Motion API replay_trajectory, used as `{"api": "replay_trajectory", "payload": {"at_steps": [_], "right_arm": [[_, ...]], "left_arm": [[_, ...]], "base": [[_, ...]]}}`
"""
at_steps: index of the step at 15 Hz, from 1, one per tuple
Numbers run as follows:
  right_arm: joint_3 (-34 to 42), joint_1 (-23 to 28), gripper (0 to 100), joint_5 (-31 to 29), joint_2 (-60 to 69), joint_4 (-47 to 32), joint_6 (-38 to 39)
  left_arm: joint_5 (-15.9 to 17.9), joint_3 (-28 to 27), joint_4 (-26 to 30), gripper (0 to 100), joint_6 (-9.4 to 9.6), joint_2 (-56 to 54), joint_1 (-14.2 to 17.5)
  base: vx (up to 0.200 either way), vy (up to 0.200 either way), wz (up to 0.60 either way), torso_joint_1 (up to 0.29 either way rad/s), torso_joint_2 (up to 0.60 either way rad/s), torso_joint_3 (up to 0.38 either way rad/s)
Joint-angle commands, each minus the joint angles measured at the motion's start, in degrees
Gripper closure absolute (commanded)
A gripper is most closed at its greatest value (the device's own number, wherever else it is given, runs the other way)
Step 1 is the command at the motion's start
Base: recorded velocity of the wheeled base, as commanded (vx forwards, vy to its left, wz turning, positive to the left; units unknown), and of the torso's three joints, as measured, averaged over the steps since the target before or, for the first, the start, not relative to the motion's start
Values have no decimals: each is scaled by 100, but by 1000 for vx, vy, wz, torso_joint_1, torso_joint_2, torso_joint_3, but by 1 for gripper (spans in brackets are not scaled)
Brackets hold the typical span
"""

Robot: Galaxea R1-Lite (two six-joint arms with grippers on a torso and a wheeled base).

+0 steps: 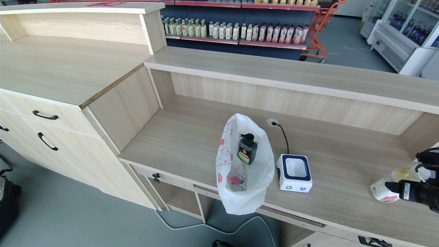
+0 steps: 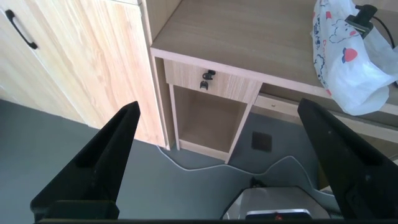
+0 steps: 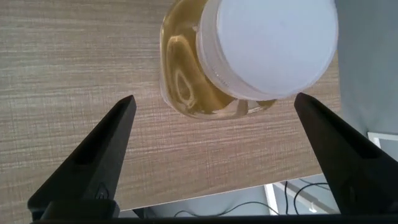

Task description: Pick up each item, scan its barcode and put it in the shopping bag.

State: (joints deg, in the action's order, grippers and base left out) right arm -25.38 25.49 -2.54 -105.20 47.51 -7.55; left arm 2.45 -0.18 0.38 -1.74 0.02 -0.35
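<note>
Right fingers (image 3: 93, 162): spread wide apart, with the white cap (image 3: 267, 43) of a clear bottle (image 1: 386, 187) off to the right, reaching past the right-hand fingertip, and a gap only on the left; nothing gripped.
Left fingers (image 2: 99, 165): spread apart and empty, hanging over the grey floor (image 2: 43, 134) in front of the cabinet, above tabletop height.
Clear bottle: holds yellowish liquid and is on the tabletop (image 1: 192, 144) near its right end, well apart from the scanner; I cannot tell whether it stands straight or leans.
Shopping bag (image 1: 240, 195): white plastic with red and blue prints, mouth open, at the front edge of the tabletop with its bottom sagging over the edge.
Black pump bottle (image 1: 247, 149): upright inside the shopping bag, against its far side.
Scanner (image 1: 295, 171): white box with a dark blue frame round its window, just beside the bag on the robot's right.
Cable (image 1: 284, 137): black, runs from the scanner's back to a round hole in the tabletop.
Drawer (image 2: 208, 78): under the tabletop edge, with a small lock, above an open cubby.
Shelves (image 1: 233, 31): rows of drink bottles, far behind the counter.
</note>
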Motion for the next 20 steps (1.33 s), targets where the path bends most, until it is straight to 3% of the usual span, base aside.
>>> {"api": "replay_trajectory", "payload": {"at_steps": [1,20], "right_arm": [[7,0,0,-1,-272,206,-1],[42,-220,0,350,-1301,2034,-353]], "left_arm": [[1,1,-3,0,-1,-2,0],[1,1,-3,0,-1,-2,0]], "base": [[0,0,0,0,0,0],[0,0,0,0,0,0]]}}
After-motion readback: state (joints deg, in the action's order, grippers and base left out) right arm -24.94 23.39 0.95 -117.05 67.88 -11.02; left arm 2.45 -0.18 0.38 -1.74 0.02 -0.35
